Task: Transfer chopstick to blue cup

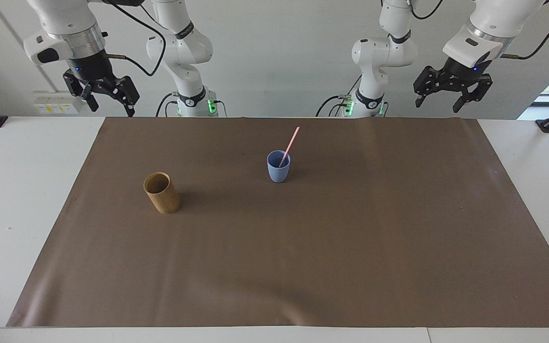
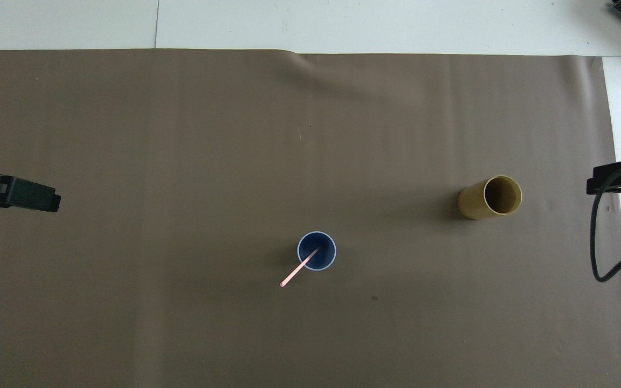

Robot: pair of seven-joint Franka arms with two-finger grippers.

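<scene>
Facing view: the chopstick (image 1: 289,146) stands tilted in the blue cup (image 1: 278,166), which sits upright on the brown mat (image 1: 303,267), nearer the robots than the brown cup (image 1: 161,192). The right tool (image 1: 107,102) and left tool (image 1: 439,99) hang raised, fingers spread, empty.

Overhead view: the chopstick's top leans over the blue cup's rim toward the left arm's end of the counter (image 2: 343,21).

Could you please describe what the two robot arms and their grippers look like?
Both arms have glossy white rounded shells with black joint bands and a silver ring at each wrist. The right gripper and left gripper are black link mechanisms with two fingers, each showing a small blue light. Black cables loop from each wrist, and green lights glow at both bases.
</scene>
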